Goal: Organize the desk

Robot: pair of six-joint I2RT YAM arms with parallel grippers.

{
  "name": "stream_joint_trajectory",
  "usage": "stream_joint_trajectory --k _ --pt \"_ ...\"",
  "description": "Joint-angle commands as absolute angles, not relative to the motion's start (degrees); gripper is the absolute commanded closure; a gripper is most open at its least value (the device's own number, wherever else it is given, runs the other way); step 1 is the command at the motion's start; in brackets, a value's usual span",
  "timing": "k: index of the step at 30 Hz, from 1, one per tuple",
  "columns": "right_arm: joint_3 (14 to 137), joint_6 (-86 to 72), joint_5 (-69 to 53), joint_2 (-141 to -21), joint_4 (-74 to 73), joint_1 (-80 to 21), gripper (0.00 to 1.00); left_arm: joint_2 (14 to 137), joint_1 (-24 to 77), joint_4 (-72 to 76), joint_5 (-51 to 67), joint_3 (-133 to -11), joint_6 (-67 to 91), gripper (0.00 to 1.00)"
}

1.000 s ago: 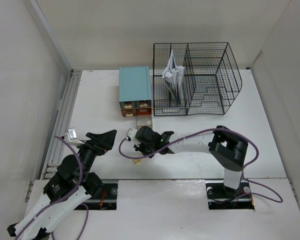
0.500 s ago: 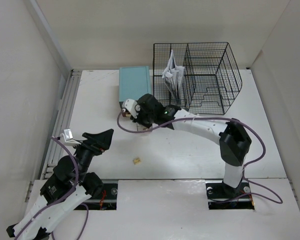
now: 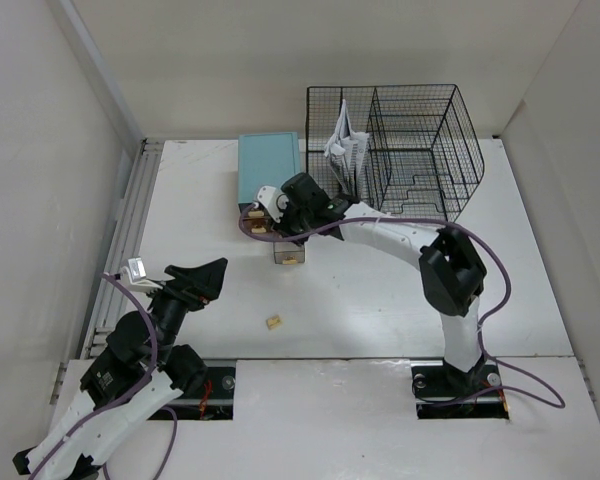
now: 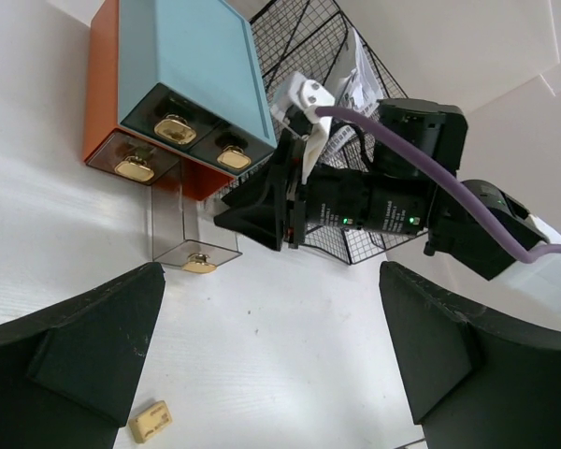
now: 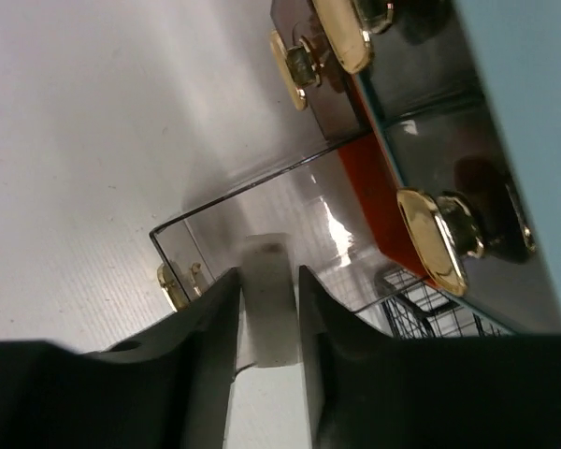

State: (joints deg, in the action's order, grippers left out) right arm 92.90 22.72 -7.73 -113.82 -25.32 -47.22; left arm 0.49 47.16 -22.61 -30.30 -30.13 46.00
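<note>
Counter (image 3: 380, 300): white, matt, a fine grain is seen close up. Rail (image 3: 125, 240) at its edge: dull bare metal. Drawer box (image 3: 269, 170): smooth teal shell, slight sheen. Open drawer (image 4: 182, 229) is made of clear glossy plastic; knobs (image 5: 432, 239) polished, gold-tone. Rack (image 3: 420, 150): thin black wire, w/ paper (image 3: 345, 150) in it. L pincer (image 4: 271, 281) & R pincer (image 5: 266, 273): matt black plastic. Small tan block (image 4: 151, 420): matt.

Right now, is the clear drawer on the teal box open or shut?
Open: the clear drawer sticks well out from the teal drawer box, and its gold knob sits far forward of the other knobs.
</note>
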Motion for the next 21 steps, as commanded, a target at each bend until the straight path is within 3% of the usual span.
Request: stream_joint_trajectory --k 1,4,8,10,11,12,15,17,21 --pt "96.2 22.9 -10.4 -114.2 -25.1 -46.8 0.6 -6.5 47.4 -21.8 -30.8 -31.9 44.7 0.0" --pt "96.2 22.9 -10.9 -114.2 -24.6 -46.8 0.48 -6.5 47.4 -21.8 -30.8 -31.9 44.7 0.0" --pt "96.2 22.9 -14.1 -112.0 -24.1 -46.8 0.48 -6.5 47.4 -21.8 -30.8 -31.9 44.7 0.0" --pt "96.2 25.4 -21.5 -111.2 -26.8 -46.2 0.59 -6.5 47.4 -21.8 -30.8 -31.9 44.7 0.0" --pt "95.5 30.0 -25.7 -110.6 -28.3 -46.2 0.73 -6.5 47.4 -21.8 -30.8 -31.9 44.7 0.0" --pt "94.8 32.5 -33.3 -110.6 -30.0 -46.2 0.78 -7.4 47.4 -21.8 -30.8 -31.9 44.7 0.0" --pt "95.3 46.5 -43.3 -111.9 -40.8 -46.2 0.81 -10.2 47.4 -21.3 -30.8 -31.9 44.7 0.02" --pt "95.3 54.2 -48.2 -113.2 -49.8 -48.0 0.74 -10.8 47.4 -21.3 -30.8 -31.9 44.7 0.02" --pt "91.3 60.2 -47.2 -113.1 -47.9 -50.9 0.58 -11.3 47.4 -21.3 -30.8 -33.0 44.1 0.02"
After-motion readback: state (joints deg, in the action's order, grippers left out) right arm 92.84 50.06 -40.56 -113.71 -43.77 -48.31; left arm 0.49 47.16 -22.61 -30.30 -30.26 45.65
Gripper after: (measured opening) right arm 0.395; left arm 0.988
